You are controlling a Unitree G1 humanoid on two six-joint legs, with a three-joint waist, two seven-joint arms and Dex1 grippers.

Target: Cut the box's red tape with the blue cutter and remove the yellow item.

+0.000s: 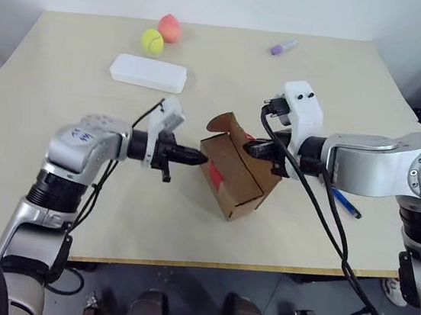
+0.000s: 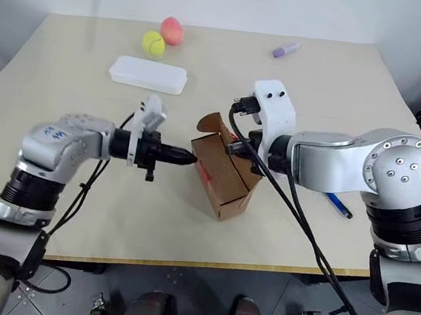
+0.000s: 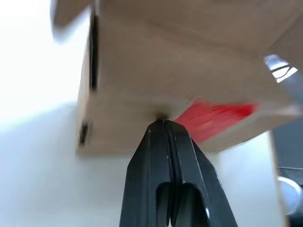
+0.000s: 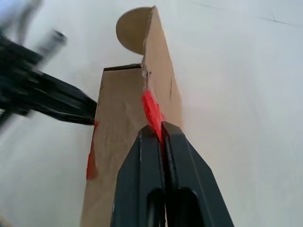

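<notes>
Box: plain brown cardboard. Tape: bright red. Cutter: blue. Table: pale beige, unpatterned. Case: white. Ball: yellow-green. Rounded item beside it: pinkish orange. Marker: purple. Both tools, left and right: black.

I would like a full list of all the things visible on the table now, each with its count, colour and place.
box: 1, brown, tilted at the table's middle, flap open, between the two end effectors.
red tape: red pieces on the box's side and at its flap edge.
blue cutter: 1, blue, lying on the table right of the box.
flat case: 1, white, behind the box to the left.
tennis ball: 1, yellow-green, far side.
round item: 1, pink-orange, beside the ball.
marker: 1, purple, far right.
table: 1, beige.
left end effector: black, shut, tips at the box's edge.
right end effector: black, shut on the flap.
</notes>
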